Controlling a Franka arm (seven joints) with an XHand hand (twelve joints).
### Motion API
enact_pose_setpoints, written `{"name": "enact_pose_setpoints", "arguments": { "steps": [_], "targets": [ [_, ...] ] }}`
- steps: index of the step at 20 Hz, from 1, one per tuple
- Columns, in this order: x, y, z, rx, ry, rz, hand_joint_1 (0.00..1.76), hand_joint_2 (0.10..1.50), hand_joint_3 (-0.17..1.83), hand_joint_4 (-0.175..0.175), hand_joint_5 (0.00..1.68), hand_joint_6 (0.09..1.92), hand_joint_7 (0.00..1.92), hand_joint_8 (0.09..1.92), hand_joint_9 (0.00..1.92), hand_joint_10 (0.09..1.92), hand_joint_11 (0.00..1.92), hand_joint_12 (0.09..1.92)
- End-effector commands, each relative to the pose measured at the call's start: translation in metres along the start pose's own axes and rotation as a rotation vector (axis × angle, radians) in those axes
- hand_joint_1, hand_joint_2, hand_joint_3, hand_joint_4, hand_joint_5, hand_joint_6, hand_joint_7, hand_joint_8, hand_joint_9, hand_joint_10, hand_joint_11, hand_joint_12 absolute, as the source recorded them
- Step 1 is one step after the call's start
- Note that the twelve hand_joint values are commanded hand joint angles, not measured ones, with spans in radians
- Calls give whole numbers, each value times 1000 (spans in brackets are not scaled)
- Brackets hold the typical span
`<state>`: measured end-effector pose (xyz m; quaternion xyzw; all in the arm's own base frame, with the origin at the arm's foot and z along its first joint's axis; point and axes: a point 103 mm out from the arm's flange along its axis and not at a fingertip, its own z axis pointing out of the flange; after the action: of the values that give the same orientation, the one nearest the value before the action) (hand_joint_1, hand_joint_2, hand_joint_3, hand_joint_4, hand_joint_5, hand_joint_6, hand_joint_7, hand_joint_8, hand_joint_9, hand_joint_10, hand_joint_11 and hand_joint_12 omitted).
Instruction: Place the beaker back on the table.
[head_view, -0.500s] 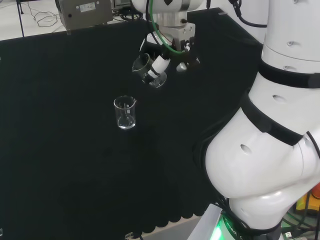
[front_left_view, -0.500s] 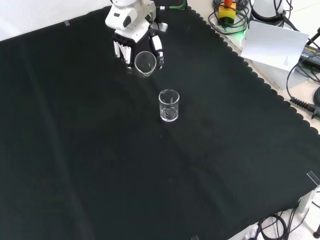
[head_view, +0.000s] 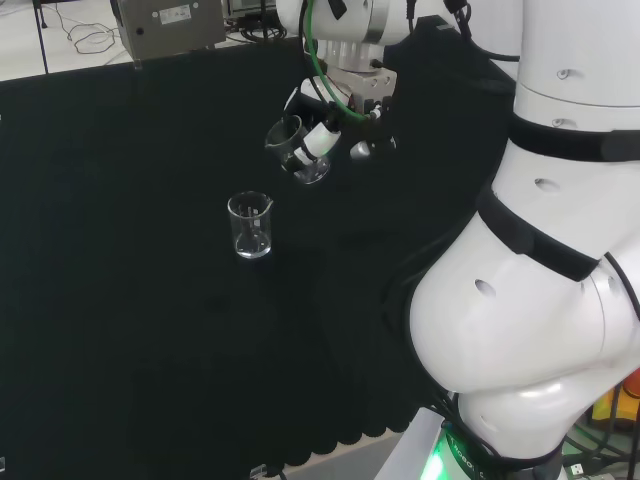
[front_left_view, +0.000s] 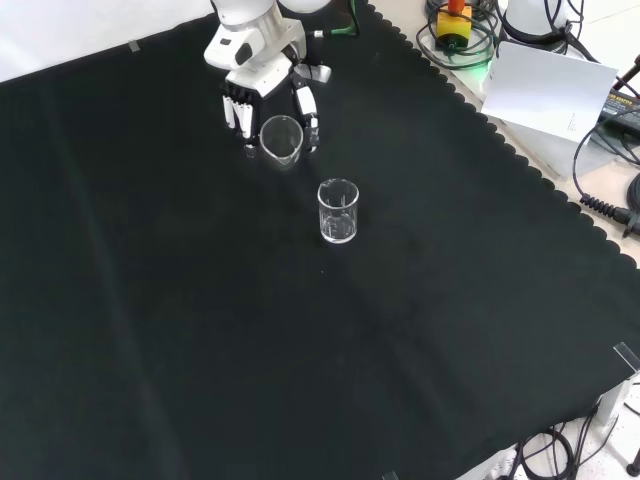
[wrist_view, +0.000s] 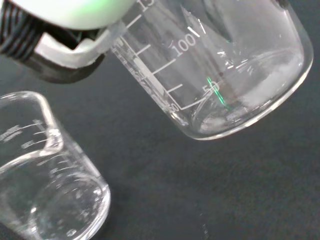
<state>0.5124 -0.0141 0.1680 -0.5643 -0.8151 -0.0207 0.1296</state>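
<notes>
Head view showed the hand (head_view: 322, 128) above the black cloth of the bench (head_view: 120, 300), its fingers curled round a clear glass beaker (head_view: 297, 150). That held beaker was tilted, its mouth toward ten o'clock and its base toward four o'clock, clear of the cloth. A second beaker (head_view: 250, 227) stood upright on the cloth at about seven o'clock from the hand, near it but apart, touched by nothing.

From the front view the hand (front_left_view: 262, 88) came in from twelve o'clock, with black and white fingers (front_left_view: 303, 105) on either side of the held beaker (front_left_view: 281, 138), whose open rim faced the camera. The standing beaker (front_left_view: 338, 211) sat at roughly five o'clock from the held one, with a strip of bare cloth between them.

At the wrist view the held beaker (wrist_view: 220, 70) was close and slanted, printed scale marks running along its wall and a faint whitish film near its base; whether it held anything I could not tell. A blurred part of the hand (wrist_view: 60, 45) lay against its upper wall. The standing beaker (wrist_view: 47, 175) showed close by over the dark cloth, not touching the held one
</notes>
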Motion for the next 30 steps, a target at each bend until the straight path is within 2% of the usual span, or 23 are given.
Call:
{"name": "enact_pose_setpoints", "arguments": {
  "steps": [1, 6, 12, 17, 19, 26, 30],
  "targets": [
    [-1, 24, 35, -105, 101, 26, 1129, 667, 709, 111, 1196, 834, 1523, 432, 1594, 87, 1139, 887],
    [-16, 26, 45, -109, 201, -59, 1129, 668, 705, 110, 1198, 829, 1519, 429, 1588, 87, 1135, 889],
    [-22, 32, 49, -128, 274, -141, 1132, 670, 692, 106, 1209, 804, 1520, 423, 1587, 87, 1126, 897],
    [-20, 43, 63, -107, 329, -171, 1133, 671, 687, 105, 1212, 797, 1520, 420, 1579, 87, 1122, 898],
    [-17, 46, 69, -100, 316, -185, 1133, 671, 686, 105, 1212, 796, 1519, 419, 1577, 87, 1121, 898],
    [-16, 53, 76, -107, 334, -190, 1134, 671, 683, 105, 1215, 791, 1518, 416, 1573, 87, 1118, 898],
    [-19, 55, 85, -96, 335, -173, 1134, 672, 682, 104, 1216, 788, 1516, 414, 1572, 87, 1116, 898]
  ]
}}
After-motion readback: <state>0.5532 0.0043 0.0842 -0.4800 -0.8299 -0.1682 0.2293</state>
